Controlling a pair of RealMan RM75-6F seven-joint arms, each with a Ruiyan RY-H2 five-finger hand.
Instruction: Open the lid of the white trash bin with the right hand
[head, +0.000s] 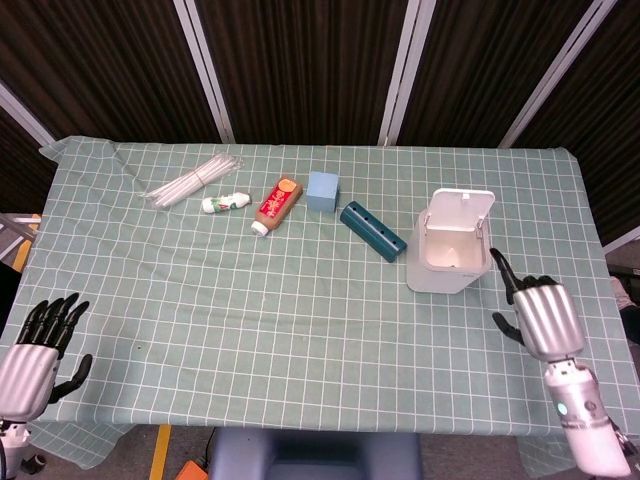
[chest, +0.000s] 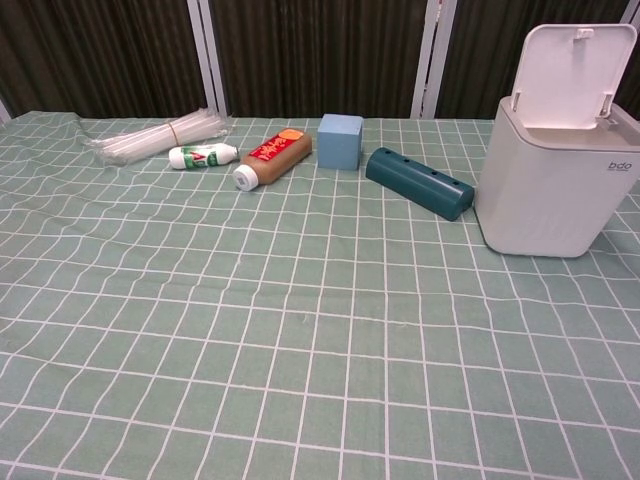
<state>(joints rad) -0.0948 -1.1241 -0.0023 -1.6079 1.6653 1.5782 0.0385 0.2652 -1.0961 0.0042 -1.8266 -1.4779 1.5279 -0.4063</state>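
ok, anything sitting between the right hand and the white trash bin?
Nothing visible. The right hand sits just right of the white plastic trash bin, fingers apart, holding nothing, with only bare green checked tablecloth between them. The bin's flip lid already stands upright. The dark teal perforated tube lies on the bin's other side.

I see a matt checked cloth (chest: 300, 320) over the table, smooth white plastic trash bin (chest: 550, 190) with its lid (chest: 572, 68) slightly glossy, clear shiny plastic straws (chest: 160, 135), teal matt case (chest: 420, 183), my right hand (head: 545, 318) brushed grey metal.
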